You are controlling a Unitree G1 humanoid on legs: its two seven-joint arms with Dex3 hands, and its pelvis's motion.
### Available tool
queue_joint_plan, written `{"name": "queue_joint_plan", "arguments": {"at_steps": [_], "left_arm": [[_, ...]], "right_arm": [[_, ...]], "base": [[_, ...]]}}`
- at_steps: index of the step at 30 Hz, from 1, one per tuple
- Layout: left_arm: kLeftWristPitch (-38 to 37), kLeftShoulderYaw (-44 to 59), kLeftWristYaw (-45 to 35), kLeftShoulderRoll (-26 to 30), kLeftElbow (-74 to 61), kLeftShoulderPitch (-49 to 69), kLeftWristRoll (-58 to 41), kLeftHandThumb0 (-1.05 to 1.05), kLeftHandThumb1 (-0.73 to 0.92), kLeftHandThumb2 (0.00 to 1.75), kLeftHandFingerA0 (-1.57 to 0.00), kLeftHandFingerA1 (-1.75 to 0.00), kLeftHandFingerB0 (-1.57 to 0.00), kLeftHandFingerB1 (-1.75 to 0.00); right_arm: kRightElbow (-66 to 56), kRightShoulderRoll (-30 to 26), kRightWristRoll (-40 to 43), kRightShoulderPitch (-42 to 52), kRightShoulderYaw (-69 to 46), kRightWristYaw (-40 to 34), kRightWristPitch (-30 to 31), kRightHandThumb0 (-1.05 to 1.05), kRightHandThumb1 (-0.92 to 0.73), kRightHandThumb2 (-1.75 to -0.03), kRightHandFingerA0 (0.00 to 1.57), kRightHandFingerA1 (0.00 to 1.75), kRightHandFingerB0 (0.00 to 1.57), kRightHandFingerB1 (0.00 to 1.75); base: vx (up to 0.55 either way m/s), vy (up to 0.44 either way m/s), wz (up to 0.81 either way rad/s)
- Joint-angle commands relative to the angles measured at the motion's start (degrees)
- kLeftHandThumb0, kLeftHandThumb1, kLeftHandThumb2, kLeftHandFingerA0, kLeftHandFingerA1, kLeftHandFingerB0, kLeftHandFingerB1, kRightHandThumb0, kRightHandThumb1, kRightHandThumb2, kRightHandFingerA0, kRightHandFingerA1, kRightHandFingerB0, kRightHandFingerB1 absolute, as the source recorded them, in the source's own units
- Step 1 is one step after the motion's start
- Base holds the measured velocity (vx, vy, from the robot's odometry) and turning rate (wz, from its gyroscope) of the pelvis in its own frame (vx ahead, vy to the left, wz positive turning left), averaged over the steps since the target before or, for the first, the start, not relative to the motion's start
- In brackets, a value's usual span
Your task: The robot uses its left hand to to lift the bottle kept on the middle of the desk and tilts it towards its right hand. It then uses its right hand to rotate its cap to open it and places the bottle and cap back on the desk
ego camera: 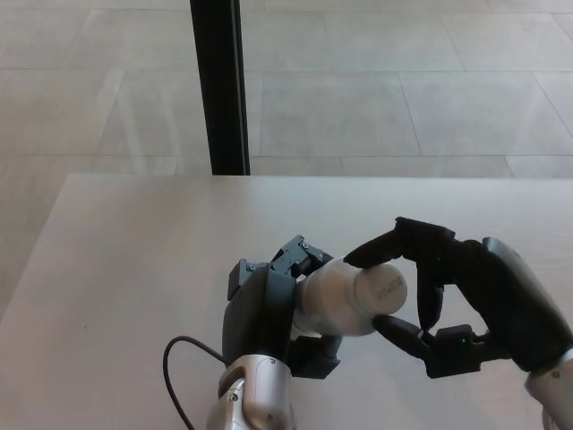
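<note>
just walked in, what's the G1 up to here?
It is opening a bottle. The left hand holds a small white plastic bottle above the pale desk, tilted sideways so its white cap faces the right hand. The right hand's black fingers pinch the cap from above and below. The cap sits on the bottle, not yet removed.

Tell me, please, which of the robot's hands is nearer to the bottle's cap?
Right. The right hand has its fingers pinched on the cap, above and below it. The left hand grips the bottle lower on its body, away from the cap.
</note>
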Motion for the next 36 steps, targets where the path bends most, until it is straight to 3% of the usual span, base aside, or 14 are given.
{"name": "queue_joint_plan", "arguments": {"at_steps": [1, 3, 4, 16, 17, 18, 19, 23, 28, 29, 30, 31, 35, 36], "left_arm": [[-0.48, 0.48, 1.19, -0.32, -0.42, 0.35, 0.68, -0.02, 0.70, 1.31, -1.01, -1.75, -0.83, -1.53], [0.44, 0.52, 1.41, -0.70, -0.49, 0.35, 0.93, -0.02, 0.70, 1.30, -1.01, -1.75, -0.84, -1.53], [0.38, 0.36, 1.38, -0.67, -0.47, 0.42, 1.05, 0.05, 0.69, 1.28, -0.92, -1.75, -0.73, -1.74], [0.92, 0.61, 0.71, -1.08, -1.16, 1.47, 0.78, 0.09, 0.70, 1.29, -0.89, -1.75, -0.73, -1.74], [0.62, 0.65, 0.54, -1.02, -1.18, 1.60, 0.57, 0.06, 0.71, 1.31, -1.08, -1.75, -0.91, -1.57], [0.53, 0.53, 0.48, -0.91, -1.38, 1.71, 0.67, 0.06, 0.70, 1.33, -1.09, -1.75, -0.92, -1.57], [-0.14, 0.56, 0.64, -0.86, -1.28, 1.83, 0.55, 0.09, 0.67, 1.34, -0.92, -1.75, -0.75, -1.75], [-2.04, 0.52, 1.49, -0.80, -0.28, 2.05, 0.45, 0.03, 0.69, 1.32, -0.94, -1.75, -0.77, -1.75], [-2.29, 0.57, 1.46, -0.46, 0.09, 2.10, 0.55, 0.05, 0.68, 1.34, -0.94, -1.75, -0.79, -1.75], [-2.10, 0.58, 1.40, -0.45, -0.01, 2.15, 0.56, 0.02, 0.79, 1.36, -1.03, -1.19, -0.96, -1.15], [-1.52, 0.58, 1.22, -0.53, -0.31, 2.20, 0.60, 0.00, 0.68, 1.38, -1.06, -1.75, -0.90, -1.60], [-1.34, 0.49, 1.21, -0.49, -0.43, 2.22, 0.77, 0.06, 0.66, 1.35, -0.94, -1.75, -0.78, -1.75], [-0.37, 0.37, 0.94, -0.52, -0.91, 2.19, 0.99, 0.08, 0.68, 1.32, -0.92, -1.75, -0.74, -1.75], [-0.13, 0.43, 0.78, -0.60, -1.15, 2.22, 0.87, 0.02, 0.69, 1.35, -1.07, -1.75, -0.89, -1.56]], "right_arm": [[1.67, -1.27, 0.72, -0.40, 0.19, 2.75, -3.59, -0.20, -0.51, -1.05, 0.99, 1.67, 0.91, 1.01], [1.83, -1.31, 0.49, -0.95, 0.14, 2.99, -3.92, -0.21, -0.51, -1.04, 0.99, 1.69, 0.91, 1.01], [1.70, -1.34, 0.67, -1.07, 0.06, 3.34, -3.78, -0.22, -0.51, -1.03, 0.99, 1.67, 0.90, 1.01], [1.78, -2.20, -2.72, -4.15, 0.58, 4.24, -5.61, -0.20, -0.47, -1.10, 1.02, 1.69, 0.91, 1.01], [1.38, -2.53, -2.84, -4.68, 0.56, 4.85, -5.11, -0.19, -0.46, -1.10, 1.01, 1.68, 0.90, 1.00], [1.39, -2.98, -3.25, -5.29, 0.60, 5.06, -5.66, -0.19, -0.47, -1.09, 1.01, 1.68, 0.90, 0.99], [1.12, -3.19, -3.22, -5.75, 0.62, 5.40, -5.63, -0.19, -0.45, -1.11, 1.01, 1.66, 0.90, 1.00], [1.15, -5.08, -4.06, -8.07, 0.77, 6.84, -7.64, -0.17, -0.41, -1.17, 1.03, 1.62, 0.89, 1.03], [3.38, -9.67, -6.70, -12.11, 0.70, 7.09, -13.56, -0.20, -0.45, -1.00, 1.04, 1.62, 0.87, 0.92], [3.26, -10.42, -6.51, -12.58, 0.58, 7.92, -13.47, -0.22, -0.46, -1.00, 1.02, 1.62, 0.87, 0.93], [3.53, -11.07, -6.56, -13.06, 0.38, 8.05, -14.11, -0.22, -0.47, -0.99, 1.03, 1.62, 0.87, 0.91], [3.52, -11.72, -6.69, -13.39, 0.25, 8.32, -14.28, -0.21, -0.45, -0.96, 1.02, 1.61, 0.86, 0.91], [4.55, -13.82, -4.66, -14.50, -0.49, 9.63, -16.51, -0.18, -0.44, -0.90, 1.03, 1.66, 0.86, 0.93], [4.83, -14.52, -4.88, -14.49, -0.64, 9.76, -17.32, -0.21, -0.45, -0.90, 0.99, 1.68, 0.88, 0.95]], "base": [[0.00, 0.000, 0.00], [0.00, 0.000, 0.00], [0.00, 0.000, 0.00], [0.00, 0.000, 0.00], [0.00, 0.000, 0.00], [0.00, 0.000, 0.00], [0.00, 0.000, 0.00], [0.00, 0.000, 0.00], [0.00, 0.000, 0.00], [0.00, 0.000, 0.00], [0.00, 0.000, 0.00], [0.00, 0.000, 0.00], [0.00, 0.000, 0.00], [0.00, 0.000, 0.00]]}}
